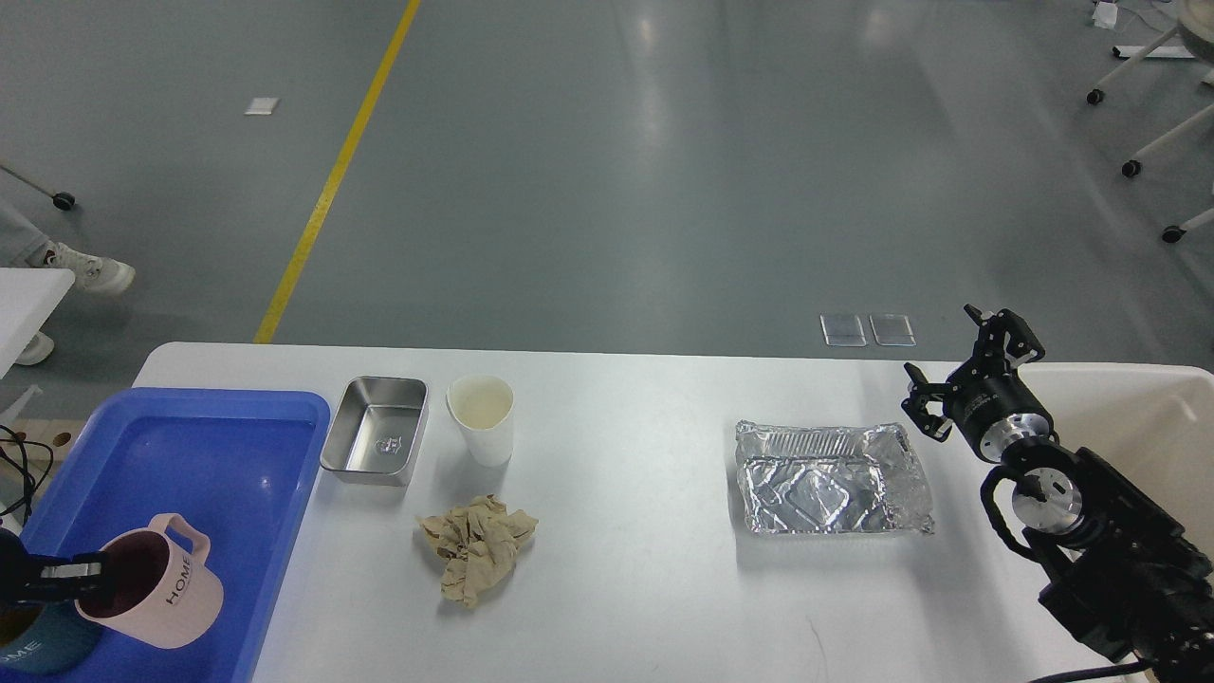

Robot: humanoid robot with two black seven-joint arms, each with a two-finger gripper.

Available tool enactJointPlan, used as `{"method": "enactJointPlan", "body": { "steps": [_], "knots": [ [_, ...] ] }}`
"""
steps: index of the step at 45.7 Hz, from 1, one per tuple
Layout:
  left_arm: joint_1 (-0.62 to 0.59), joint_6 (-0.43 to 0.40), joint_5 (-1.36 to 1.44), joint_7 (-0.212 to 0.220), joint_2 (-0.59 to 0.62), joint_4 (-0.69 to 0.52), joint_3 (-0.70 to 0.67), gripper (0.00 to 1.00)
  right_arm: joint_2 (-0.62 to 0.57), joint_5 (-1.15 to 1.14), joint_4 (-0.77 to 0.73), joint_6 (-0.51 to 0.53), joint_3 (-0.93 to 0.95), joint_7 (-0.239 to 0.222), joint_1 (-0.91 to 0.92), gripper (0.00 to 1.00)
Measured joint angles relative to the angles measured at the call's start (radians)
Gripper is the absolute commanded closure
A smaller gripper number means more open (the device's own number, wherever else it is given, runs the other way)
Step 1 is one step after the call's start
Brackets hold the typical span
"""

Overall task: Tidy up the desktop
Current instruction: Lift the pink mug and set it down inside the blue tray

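Observation:
The white desktop [645, 588] fills the lower half of the head view. On it stand a steel box [376, 442], a white paper cup [483, 417], a crumpled brown paper [476, 547] and a crumpled foil container [829, 477]. My left gripper [68, 572] is shut on the rim of a pink mug [161, 593], which is tilted over the blue tray [204, 446] at the left. My right gripper [964, 366] is open and empty, just right of the foil container and beside the cream-white bin [1152, 417].
A dark teal mug [38, 650] sits in the tray's near left corner, partly under my left gripper. The bin stands at the table's right end. Beyond the far table edge is grey floor with a yellow line and wheeled stands.

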Motion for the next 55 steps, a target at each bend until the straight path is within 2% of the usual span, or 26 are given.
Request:
{"method": "enactJointPlan", "body": {
  "steps": [12,21,30,35,47,48,55],
  "knots": [
    [0.048,0.019,0.000,-0.005,-0.092,0.086,-0.002,0.98,-0.001,0.000,0.000,0.000,0.000,0.000,0.000,0.00],
    [0.050,0.023,-0.001,-0.005,-0.117,0.094,-0.004,0.71,-0.003,0.000,0.001,0.000,0.000,0.000,-0.001,0.00],
    [0.048,0.023,-0.001,-0.004,-0.111,0.093,-0.008,0.62,-0.006,0.000,0.001,0.000,0.000,0.000,-0.001,0.00],
    [0.048,0.024,-0.001,0.002,-0.107,0.093,-0.004,0.60,-0.005,0.000,0.000,0.000,0.000,0.000,-0.001,0.00],
    [0.045,0.026,-0.009,0.002,-0.037,0.051,-0.015,0.56,-0.002,0.000,0.000,0.000,0.000,0.000,0.000,0.00],
    [0.044,0.026,-0.010,0.001,-0.026,0.040,-0.019,0.52,-0.002,0.000,0.000,0.000,0.000,0.000,0.000,0.00],
    [0.040,0.023,-0.014,-0.001,0.058,-0.068,-0.107,0.37,0.004,0.000,0.002,0.000,0.000,0.000,0.001,0.00]
  ]
}}
